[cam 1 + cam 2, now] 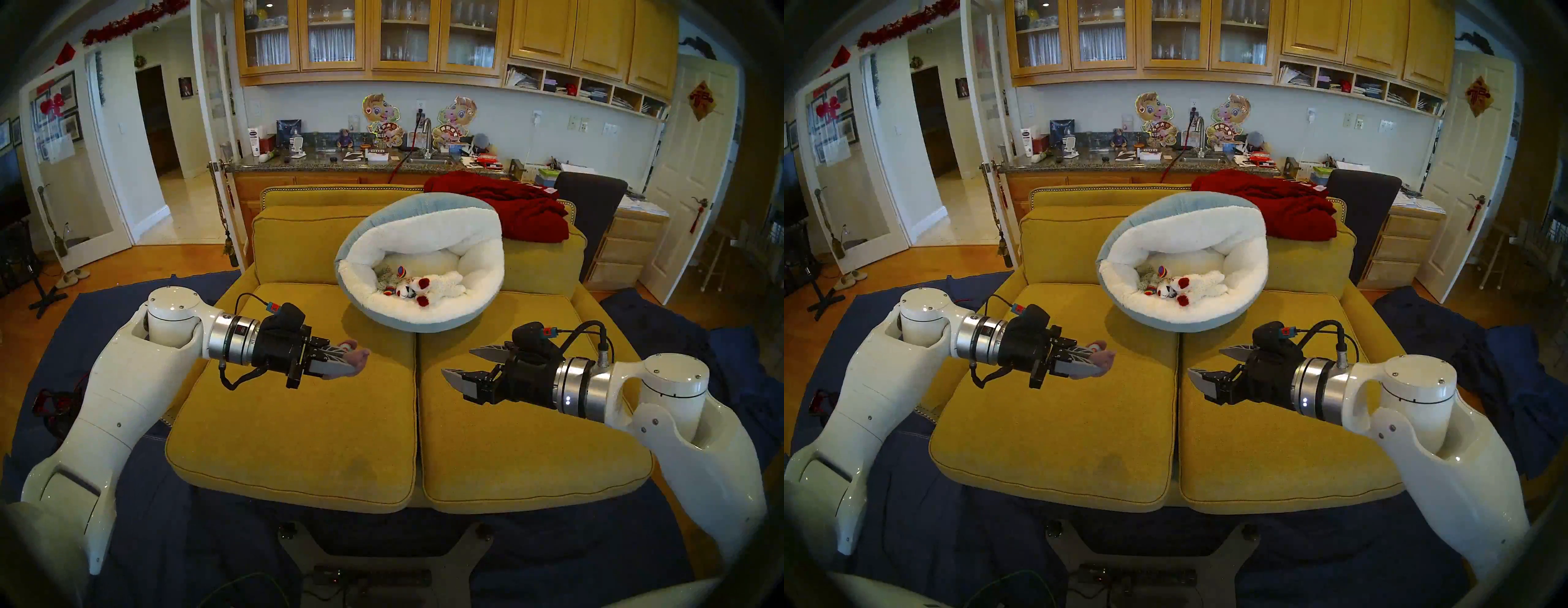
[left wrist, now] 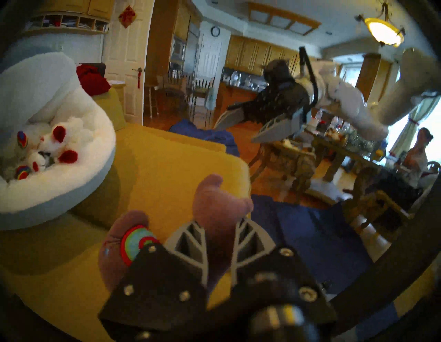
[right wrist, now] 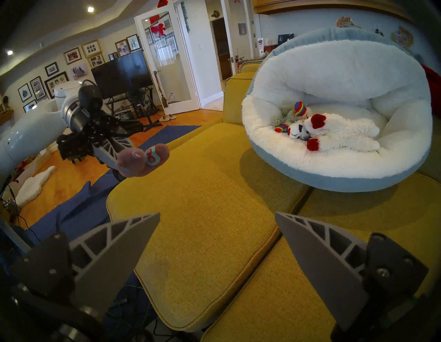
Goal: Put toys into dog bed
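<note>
The pale blue dog bed with white fleece stands at the back middle of the sofa seat, its far rim folded over. In it lie a white lamb with red feet and a plush with rainbow tips, partly hidden. My left gripper is shut on a purple-grey plush and holds it above the left seat cushion, front-left of the bed. The left wrist view shows the plush between the fingers. My right gripper is open and empty above the right cushion. The cactus is out of view.
The mustard sofa seat has a seam down the middle. A dark red blanket lies over the sofa back at the right. Blue cloth covers the floor around the sofa. A cluttered counter stands behind.
</note>
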You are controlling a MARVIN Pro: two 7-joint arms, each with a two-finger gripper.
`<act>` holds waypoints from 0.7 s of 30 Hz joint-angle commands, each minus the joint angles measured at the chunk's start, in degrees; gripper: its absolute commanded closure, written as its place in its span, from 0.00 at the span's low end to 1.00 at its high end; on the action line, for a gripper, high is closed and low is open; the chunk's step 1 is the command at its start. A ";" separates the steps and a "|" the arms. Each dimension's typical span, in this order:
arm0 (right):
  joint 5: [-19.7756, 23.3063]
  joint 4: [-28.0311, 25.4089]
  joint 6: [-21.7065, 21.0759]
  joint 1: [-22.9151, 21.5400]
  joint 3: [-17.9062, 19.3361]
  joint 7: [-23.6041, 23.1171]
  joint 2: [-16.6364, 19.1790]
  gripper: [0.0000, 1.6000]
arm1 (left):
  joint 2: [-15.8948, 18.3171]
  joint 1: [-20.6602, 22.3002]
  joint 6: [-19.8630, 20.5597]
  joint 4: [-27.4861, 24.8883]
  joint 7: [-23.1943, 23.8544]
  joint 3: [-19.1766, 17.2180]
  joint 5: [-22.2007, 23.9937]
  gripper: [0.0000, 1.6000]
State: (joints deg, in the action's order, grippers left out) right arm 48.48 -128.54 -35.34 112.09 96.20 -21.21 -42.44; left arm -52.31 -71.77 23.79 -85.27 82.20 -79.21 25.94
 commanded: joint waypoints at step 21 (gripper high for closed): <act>6.88 -1.24 -5.44 -11.45 1.71 -7.76 5.07 0.00 | -0.48 -7.55 14.29 -10.74 -10.68 -9.92 12.56 1.00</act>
State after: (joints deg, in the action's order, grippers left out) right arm 52.89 -128.99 -39.99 106.71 98.79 -25.95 -39.48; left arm -53.31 -79.78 37.55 -93.36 67.79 -87.64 35.57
